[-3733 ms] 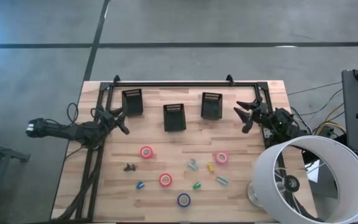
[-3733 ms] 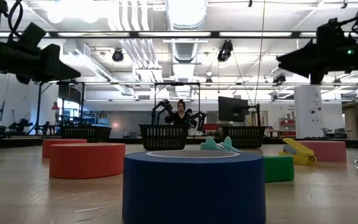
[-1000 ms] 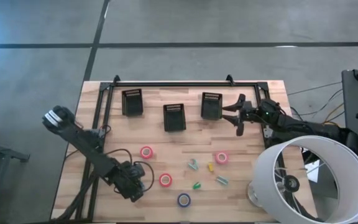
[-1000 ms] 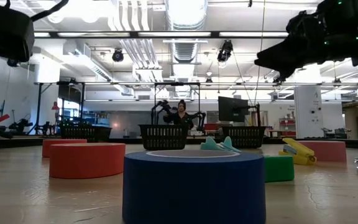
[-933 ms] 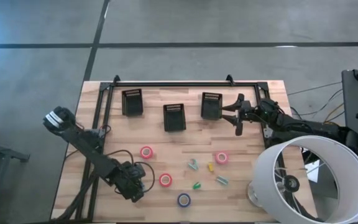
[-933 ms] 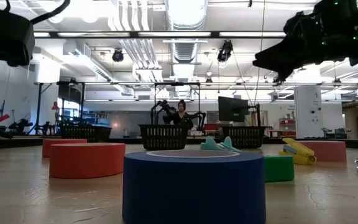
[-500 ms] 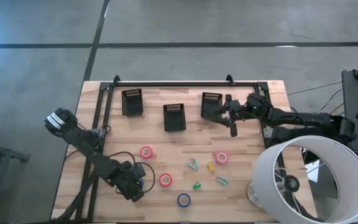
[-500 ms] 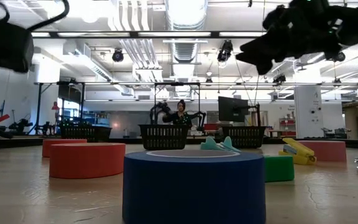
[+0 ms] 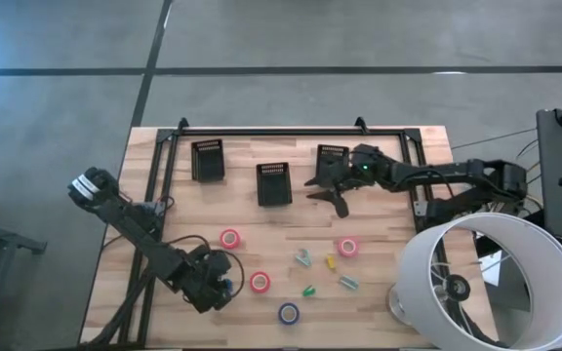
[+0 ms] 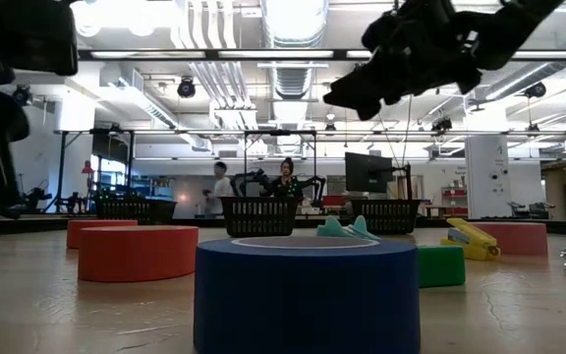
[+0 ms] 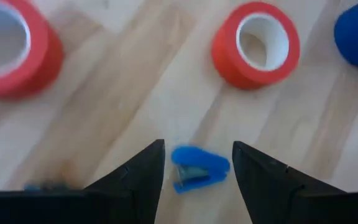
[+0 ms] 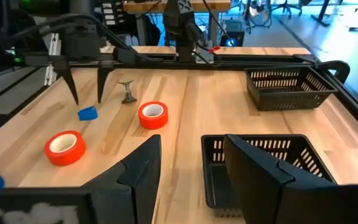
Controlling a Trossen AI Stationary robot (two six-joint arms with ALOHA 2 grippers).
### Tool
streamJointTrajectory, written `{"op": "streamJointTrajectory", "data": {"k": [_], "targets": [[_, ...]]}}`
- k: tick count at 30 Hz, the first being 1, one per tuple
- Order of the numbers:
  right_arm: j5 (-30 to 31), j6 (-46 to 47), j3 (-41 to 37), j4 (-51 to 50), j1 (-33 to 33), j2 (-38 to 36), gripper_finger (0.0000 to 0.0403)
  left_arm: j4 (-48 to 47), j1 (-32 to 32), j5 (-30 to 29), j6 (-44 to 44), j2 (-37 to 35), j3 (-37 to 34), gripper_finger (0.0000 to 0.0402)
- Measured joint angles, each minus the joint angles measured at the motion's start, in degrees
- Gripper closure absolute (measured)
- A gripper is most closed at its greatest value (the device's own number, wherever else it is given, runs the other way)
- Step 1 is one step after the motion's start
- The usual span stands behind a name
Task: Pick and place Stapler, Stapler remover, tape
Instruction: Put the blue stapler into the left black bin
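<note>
Left gripper (image 11: 197, 163) jaws spread wide, straddling small blue stapler (image 11: 199, 168); right gripper (image 9: 328, 189) spread, empty, above baskets (image 9: 273, 182).

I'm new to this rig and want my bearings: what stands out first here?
The left gripper hangs open right over a small blue stapler near the table's front left, with red tape rolls beside it. The right gripper reaches out in front of three black baskets along the back.

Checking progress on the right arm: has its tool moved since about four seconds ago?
Yes. In the high view the right tool has swung leftward from beyond the right basket to just in front of it, toward the middle basket.
</note>
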Motion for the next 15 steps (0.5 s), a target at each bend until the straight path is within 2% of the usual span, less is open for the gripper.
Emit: {"op": "streamJointTrajectory", "data": {"k": [2,6,8,12,15], "targets": [[0.0,-0.02,1.58,-0.02,-0.02,2.0,0.0232,0.1,-0.02,-0.08,8.93,0.0,0.14,0.0209],[-0.1,0.0,3.84,-0.13,-0.02,5.24,0.0232,-0.08,-0.1,-0.31,32.23,0.0,1.13,0.0209],[-0.47,-0.02,4.44,-0.29,-0.02,6.37,0.0232,-0.06,0.38,-0.4,40.11,0.0,1.7,0.0209],[-0.61,-0.02,5.07,-0.36,-0.02,7.62,0.0232,-0.22,1.11,0.1,46.87,-0.02,1.99,0.0209],[-0.61,0.11,4.98,-0.37,0.15,7.63,0.0232,-0.78,1.57,3.5,48.83,-0.02,1.99,0.0209]]}}
